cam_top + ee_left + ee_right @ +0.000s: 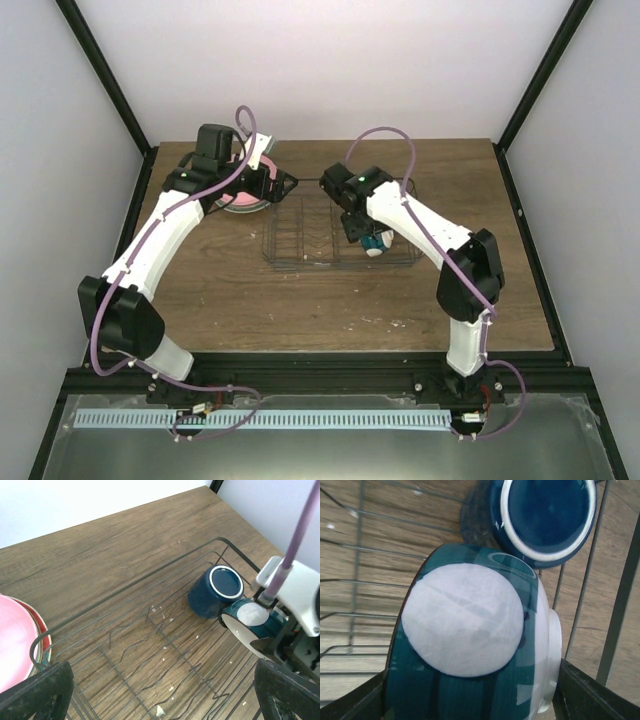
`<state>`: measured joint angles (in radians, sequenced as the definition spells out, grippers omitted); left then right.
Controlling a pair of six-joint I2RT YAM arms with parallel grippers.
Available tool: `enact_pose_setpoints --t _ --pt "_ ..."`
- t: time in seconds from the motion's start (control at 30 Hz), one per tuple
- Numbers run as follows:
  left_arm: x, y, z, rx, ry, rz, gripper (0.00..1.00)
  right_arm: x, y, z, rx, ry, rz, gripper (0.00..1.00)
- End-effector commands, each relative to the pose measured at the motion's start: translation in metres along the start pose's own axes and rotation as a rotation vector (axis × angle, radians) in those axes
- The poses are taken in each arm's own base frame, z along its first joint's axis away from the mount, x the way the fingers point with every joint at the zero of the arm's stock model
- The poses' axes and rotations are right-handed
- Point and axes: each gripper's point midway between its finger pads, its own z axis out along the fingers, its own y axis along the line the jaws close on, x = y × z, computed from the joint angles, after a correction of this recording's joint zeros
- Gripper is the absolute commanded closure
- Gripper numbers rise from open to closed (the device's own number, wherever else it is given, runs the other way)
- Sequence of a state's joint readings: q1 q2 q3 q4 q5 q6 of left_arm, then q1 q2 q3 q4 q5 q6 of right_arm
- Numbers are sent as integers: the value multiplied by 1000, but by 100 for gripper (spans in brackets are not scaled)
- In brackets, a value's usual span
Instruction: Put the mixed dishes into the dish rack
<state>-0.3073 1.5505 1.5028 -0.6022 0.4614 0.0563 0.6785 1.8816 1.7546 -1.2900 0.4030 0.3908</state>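
Rack [305,238]: thin dark wire basket, rect., w/ upright divider prongs. Sat flat, long side running L–R in top view.
Mug [215,592]: dark blue, glossy. Lay tilted inside rack's R end, near far rim. Round end w/ white ring faced up.
Bowl [465,635]: teal-blue outside, thin dark brown rim, white unglazed foot. Was tipped on its side at rack's R end, just beside mug. Held in right gripper. Resting or raised: couldn't tell.
Pink plate [15,640]: lay flat, uppermost, outside rack, just beside its L end.
Patterned plate [46,642]: only a red edge showed, under pink plate's rim.
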Motion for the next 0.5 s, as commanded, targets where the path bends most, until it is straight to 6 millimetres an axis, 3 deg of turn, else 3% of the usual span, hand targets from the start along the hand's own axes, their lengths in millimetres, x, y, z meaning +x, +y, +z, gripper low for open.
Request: enact_pose_setpoints --t 0.0,0.33,0.47 --pt "-11 -9 -10 30 -51 25 0 4 -20 15 200 -6 3 31" --pt "-9 -6 -8 17 -47 29 0 3 -21 43 328 23 -53 24" --pt "-8 -4 -6 14 -43 28 0 0 -15 45 329 21 -74 1"
